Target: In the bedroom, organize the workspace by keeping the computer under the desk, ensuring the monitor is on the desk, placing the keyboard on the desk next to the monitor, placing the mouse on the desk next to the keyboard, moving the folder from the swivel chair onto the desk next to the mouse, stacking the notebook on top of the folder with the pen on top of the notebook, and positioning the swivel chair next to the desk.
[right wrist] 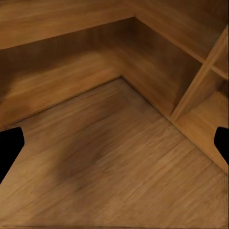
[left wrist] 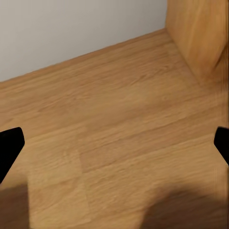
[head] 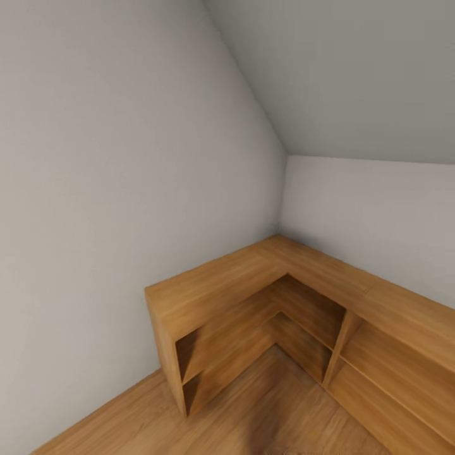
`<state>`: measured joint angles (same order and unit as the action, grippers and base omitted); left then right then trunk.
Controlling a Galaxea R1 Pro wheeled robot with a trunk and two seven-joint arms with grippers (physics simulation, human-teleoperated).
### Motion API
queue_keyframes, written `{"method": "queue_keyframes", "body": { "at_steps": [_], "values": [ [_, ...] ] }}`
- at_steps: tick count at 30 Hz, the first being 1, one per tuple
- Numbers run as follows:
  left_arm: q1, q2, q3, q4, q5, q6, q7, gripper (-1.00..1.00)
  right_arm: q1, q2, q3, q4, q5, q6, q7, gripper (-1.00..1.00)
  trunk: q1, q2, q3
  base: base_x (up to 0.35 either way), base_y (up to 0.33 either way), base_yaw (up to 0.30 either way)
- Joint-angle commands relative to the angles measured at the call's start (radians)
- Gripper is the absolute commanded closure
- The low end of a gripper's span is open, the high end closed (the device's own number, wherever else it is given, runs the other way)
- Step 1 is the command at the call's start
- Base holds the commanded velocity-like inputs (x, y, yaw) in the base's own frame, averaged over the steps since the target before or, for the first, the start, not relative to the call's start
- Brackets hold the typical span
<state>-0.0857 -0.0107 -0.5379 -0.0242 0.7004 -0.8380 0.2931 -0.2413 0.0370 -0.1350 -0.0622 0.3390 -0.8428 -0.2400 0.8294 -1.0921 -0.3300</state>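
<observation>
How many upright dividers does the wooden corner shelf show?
1. The divider stands in the corner shelf right of its inner corner; more may lie past the picture edge.

Walls: pale grey walls [head: 114, 158], sloped above the oak shelf unit [head: 253, 278]
Unit: L-shaped, low, in the corner
Floor: wood plank floor [head: 265, 411] before it

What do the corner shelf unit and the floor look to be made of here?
Corner shelf unit: apparently wood or wood veneer, warm oak tone with a satin finish; grain streaks run along its top and shelves. Floor: light wood planks or laminate, judging by the board seams and fine grain, with a matte sheen.
</observation>
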Motion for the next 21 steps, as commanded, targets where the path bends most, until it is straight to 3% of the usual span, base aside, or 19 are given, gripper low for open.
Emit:
{"method": "queue_keyframes", "body": {
  "at_steps": [1,21],
  "values": [
    [0.000,0.000,-0.008,0.000,0.000,-0.001,0.010,-1.00,-0.001,0.000,-0.008,0.001,0.011,-0.001,-0.004,-1.00,0.000,-0.001,-0.002,0.005,0.000,-0.273],
    [0.000,-0.001,-0.009,0.000,0.000,0.000,0.010,-1.00,-0.001,-0.007,-0.002,0.002,0.013,0.002,-0.004,-1.00,0.000,-0.001,-0.013,0.000,0.000,-0.273]
  ]
}}
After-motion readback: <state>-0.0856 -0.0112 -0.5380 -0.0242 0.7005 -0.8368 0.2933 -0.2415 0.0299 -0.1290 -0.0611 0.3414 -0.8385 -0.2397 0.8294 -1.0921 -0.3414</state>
